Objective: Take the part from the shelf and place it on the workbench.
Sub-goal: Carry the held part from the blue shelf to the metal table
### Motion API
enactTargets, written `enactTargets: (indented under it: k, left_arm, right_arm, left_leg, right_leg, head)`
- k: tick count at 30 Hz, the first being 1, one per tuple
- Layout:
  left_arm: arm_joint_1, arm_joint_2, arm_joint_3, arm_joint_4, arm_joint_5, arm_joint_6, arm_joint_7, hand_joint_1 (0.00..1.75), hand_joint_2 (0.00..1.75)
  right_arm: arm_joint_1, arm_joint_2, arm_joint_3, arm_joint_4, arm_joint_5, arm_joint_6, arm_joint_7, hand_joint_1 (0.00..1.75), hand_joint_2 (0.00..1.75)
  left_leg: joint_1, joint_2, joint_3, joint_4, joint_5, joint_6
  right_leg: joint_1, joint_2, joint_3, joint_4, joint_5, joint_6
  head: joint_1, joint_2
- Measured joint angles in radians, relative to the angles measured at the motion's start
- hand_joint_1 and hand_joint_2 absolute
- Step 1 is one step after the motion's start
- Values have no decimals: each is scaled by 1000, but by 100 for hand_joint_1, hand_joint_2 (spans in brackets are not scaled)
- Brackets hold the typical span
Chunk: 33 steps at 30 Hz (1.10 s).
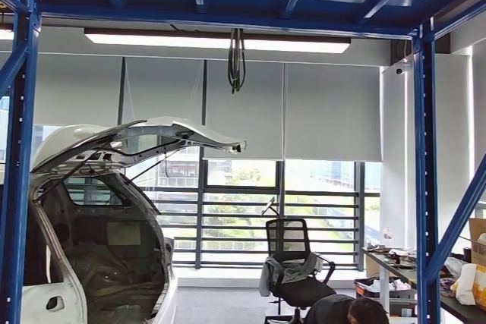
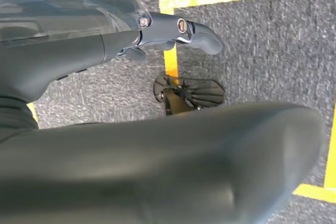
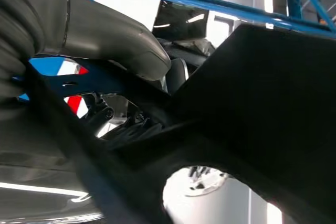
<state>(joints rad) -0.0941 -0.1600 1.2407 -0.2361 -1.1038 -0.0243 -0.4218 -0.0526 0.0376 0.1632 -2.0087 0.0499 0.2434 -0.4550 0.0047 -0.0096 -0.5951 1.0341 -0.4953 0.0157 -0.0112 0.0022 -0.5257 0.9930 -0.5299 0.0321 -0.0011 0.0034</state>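
Two hands matter here, and your right one already has the load. Largest first: the blue frame point(image 1: 423, 172) spans your head view, the white car body point(image 1: 86, 218) sits left, and a cluttered workbench point(image 1: 401, 271) lies low to the right. The black part point(image 3: 269, 103) is clamped in your right hand point(image 3: 99, 35), its long flat body running away from the thumb. Your left hand point(image 2: 174, 30) hangs over the grey floor, fingers loosely extended, holding nothing. Carrying rightward looks shortest.
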Motion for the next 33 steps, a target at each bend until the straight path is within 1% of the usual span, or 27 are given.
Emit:
enactTargets:
  k: [3, 4, 5, 6, 7, 9, 10, 11, 12, 13, 14, 15, 16, 17, 19, 20, 21, 22, 24, 25, 26, 27, 28, 30, 31, 32, 33]
  left_arm:
    - [1, 3, 0, 0, -6, 1, 3, 0, 175]
    - [1, 4, 0, 0, -7, 0, 4, 0, 175]
    - [0, 4, 0, 0, -8, 0, 5, 0, 175]
    - [0, 4, 0, 0, -10, 0, 7, 0, 175]
    - [0, 4, 0, 0, -12, 0, 9, 0, 175]
    - [1, 4, 0, 0, -15, 1, 14, 0, 175]
    - [3, 4, 0, 0, -16, 1, 16, 0, 175]
    - [4, 4, 0, 0, -17, 2, 19, 0, 175]
    - [4, 4, 0, 0, -17, 3, 21, 0, 175]
    - [5, 4, 0, 0, -17, 3, 23, 0, 175]
    - [5, 4, 0, 0, -17, 4, 24, 0, 175]
    - [5, 4, 0, 0, -17, 4, 25, 0, 175]
    - [5, 4, 0, 0, -17, 5, 26, 0, 175]
    - [5, 4, 0, 0, -17, 5, 27, 0, 175]
    - [8, 4, 0, 0, -18, 7, 27, 0, 175]
    - [9, 4, 0, 0, -19, 7, 26, 0, 175]
    - [9, 4, 0, 0, -22, 7, 25, 0, 175]
    - [10, 4, 0, 0, -24, 6, 23, 0, 175]
    - [9, 5, 0, 0, -29, 4, 21, 0, 175]
    - [10, 5, 0, 0, -30, 4, 20, 0, 175]
    - [10, 5, 0, 0, -30, 3, 20, 0, 175]
    - [10, 5, 0, 0, -31, 3, 19, 0, 175]
    - [10, 5, 0, 0, -31, 3, 19, 0, 175]
    - [8, 5, 0, 0, -31, 3, 18, 0, 175]
    - [7, 6, 0, 0, -32, 3, 17, 0, 175]
    - [6, 6, 0, 0, -32, 3, 16, 0, 175]
    - [6, 6, 0, 0, -32, 3, 16, 0, 175]
  right_arm:
    - [0, -8, 4, 24, -13, 8, 11, 175, 175]
    - [0, -12, 5, 32, -15, 11, 12, 175, 175]
    - [0, -16, 5, 39, -15, 12, 13, 175, 175]
    - [0, -21, 6, 45, -15, 14, 12, 175, 175]
    - [0, -26, 7, 50, -14, 15, 11, 175, 175]
    - [2, -34, 8, 60, -15, 17, 11, 175, 175]
    - [4, -38, 9, 65, -19, 18, 13, 175, 175]
    - [5, -42, 9, 69, -23, 19, 15, 175, 175]
    - [6, -47, 10, 73, -29, 20, 18, 175, 175]
    - [6, -50, 11, 76, -32, 20, 21, 175, 175]
    - [6, -54, 11, 78, -36, 21, 23, 175, 175]
    - [6, -56, 12, 81, -39, 22, 24, 175, 175]
    - [6, -59, 12, 83, -42, 22, 25, 175, 175]
    - [6, -61, 12, 85, -44, 23, 25, 175, 175]
    - [6, -65, 13, 88, -49, 30, 22, 175, 175]
    - [5, -67, 13, 89, -51, 34, 16, 175, 175]
    - [5, -69, 12, 90, -49, 38, 5, 175, 175]
    - [5, -70, 12, 90, -44, 41, -9, 175, 175]
    - [5, -73, 12, 90, -30, 44, -33, 175, 175]
    - [6, -74, 12, 90, -24, 45, -38, 175, 175]
    - [6, -75, 12, 90, -20, 46, -40, 175, 175]
    - [6, -75, 12, 90, -17, 47, -40, 175, 175]
    - [6, -76, 12, 90, -14, 47, -39, 175, 175]
    - [6, -78, 12, 90, -9, 47, -38, 175, 175]
    - [6, -79, 11, 90, -8, 46, -38, 175, 175]
    - [5, -80, 11, 90, -8, 45, -36, 175, 175]
    - [5, -81, 11, 90, -9, 44, -35, 175, 175]
  left_leg:
    - [-5, 0, 0, 1, 1, 6]
    - [-3, 1, 1, -2, 4, 11]
    - [-1, 2, 2, -5, 8, 16]
    - [3, 3, 3, -9, 10, 20]
    - [6, 5, 3, -12, 13, 23]
    - [7, 6, 3, -12, 14, 24]
    - [7, 7, 3, -12, 14, 24]
    - [8, 8, 3, -11, 14, 23]
    - [10, 8, 3, -10, 15, 21]
    - [11, 7, 3, -9, 15, 19]
    - [13, 7, 3, -8, 15, 15]
    - [13, 6, 1, -6, 16, 10]
    - [13, 5, -2, -5, 19, 2]
    - [12, 5, -4, -5, 22, -6]
    - [13, 4, -8, -8, 31, -21]
    - [14, 4, -11, -6, 26, -26]
    - [15, 4, -17, 9, 8, -30]
    - [15, 3, -30, 42, -23, -33]
    - [15, 4, -71, 165, -107, -34]
    - [15, 4, -88, 227, -136, -35]
    - [14, 4, -93, 265, -150, -35]
    - [14, 4, -81, 265, -144, -34]
    - [14, 4, -49, 224, -122, -31]
    - [12, 4, 44, 79, -71, -23]
    - [10, 4, 80, 18, -56, -19]
    - [9, 5, 100, -19, -52, -17]
    - [7, 5, 106, -33, -54, -16]
  right_leg:
    - [-5, 0, 1, -1, 2, 7]
    - [-6, 0, 1, 0, 1, 10]
    - [-7, 0, -1, 7, -7, 13]
    - [-7, 0, -8, 27, -25, 16]
    - [-8, 0, -24, 67, -54, 18]
    - [-9, 0, -80, 203, -123, 23]
    - [-11, 0, -106, 264, -143, 25]
    - [-11, -1, -119, 296, -144, 27]
    - [-12, -1, -113, 284, -124, 28]
    - [-13, -1, -88, 233, -88, 29]
    - [-15, -1, -55, 159, -51, 29]
    - [-13, 0, -24, 91, -23, 28]
    - [-12, 1, -3, 42, -6, 24]
    - [-9, 2, 5, 19, -2, 19]
    - [-6, 4, 0, 15, 2, 5]
    - [-6, 3, -4, 13, 6, -4]
    - [-7, 1, -9, 11, 13, -15]
    - [-8, 0, -16, 8, 18, -25]
    - [-5, -4, -31, 8, 28, -38]
    - [-2, -6, -38, 10, 33, -41]
    - [0, -7, -44, 11, 38, -43]
    - [2, -7, -50, 13, 41, -43]
    - [3, -6, -55, 14, 44, -42]
    - [6, -5, -60, 17, 48, -38]
    - [8, -5, -62, 18, 50, -34]
    - [10, -5, -64, 20, 54, -29]
    - [11, -5, -66, 21, 57, -24]
  head:
    - [0, 0]
    - [0, 0]
    - [0, 0]
    - [0, 0]
    - [0, 0]
    - [0, 0]
    - [0, 0]
    - [0, 0]
    - [0, 0]
    - [0, 0]
    - [0, 0]
    - [0, 0]
    - [0, 0]
    - [0, 0]
    - [0, 0]
    - [0, 0]
    - [0, 0]
    - [0, 0]
    - [0, 0]
    - [0, 0]
    - [0, 0]
    - [0, 0]
    - [0, 0]
    - [0, 0]
    - [0, 0]
    - [0, 0]
    - [0, 0]
